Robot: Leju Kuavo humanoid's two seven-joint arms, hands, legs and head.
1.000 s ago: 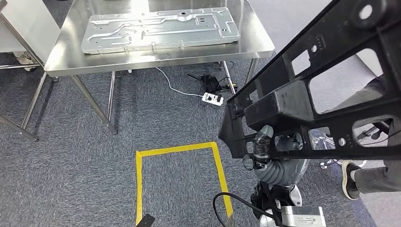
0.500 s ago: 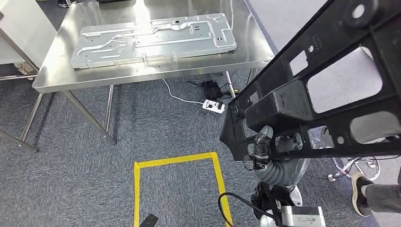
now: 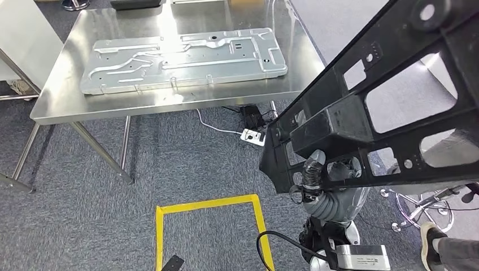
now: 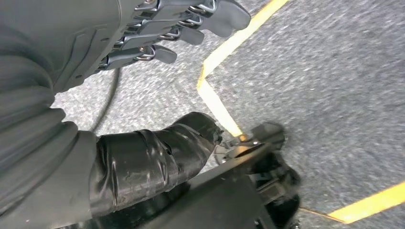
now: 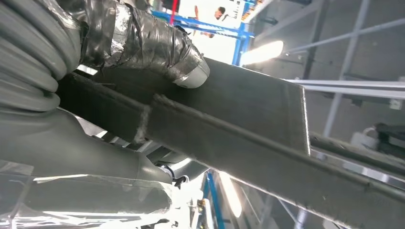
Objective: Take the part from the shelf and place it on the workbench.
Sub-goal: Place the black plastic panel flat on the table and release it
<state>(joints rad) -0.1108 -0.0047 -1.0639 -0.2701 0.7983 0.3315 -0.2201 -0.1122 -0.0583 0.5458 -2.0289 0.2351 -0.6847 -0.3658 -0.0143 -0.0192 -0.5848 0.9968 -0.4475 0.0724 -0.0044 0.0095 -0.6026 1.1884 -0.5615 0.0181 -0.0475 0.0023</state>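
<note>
A large black metal frame part point(image 3: 350, 121) fills the right of the head view, tilted up to the right. My right hand point(image 3: 312, 176) grips its lower bar from below. In the right wrist view my taped thumb point(image 5: 148, 43) presses on the dark bar of the part point(image 5: 248, 109). The steel workbench point(image 3: 186, 100) stands ahead on the left and carries a silver stamped panel point(image 3: 181, 59). My left hand point(image 4: 110, 62) hangs over the carpet with its fingers point(image 4: 186, 24) spread and nothing in it.
A yellow tape square point(image 3: 209, 204) marks the grey carpet in front of me. A white power strip point(image 3: 252, 136) and cables lie under the bench. A person's shoe point(image 3: 432, 244) and a chair base point(image 3: 417, 208) are at the right. A white cabinet point(image 3: 22, 39) stands far left.
The whole picture has shifted: the workbench now sits lower and nearer, so the camera has moved toward it. The black part stays in my right hand. The person's shoe has slid toward the lower right.
</note>
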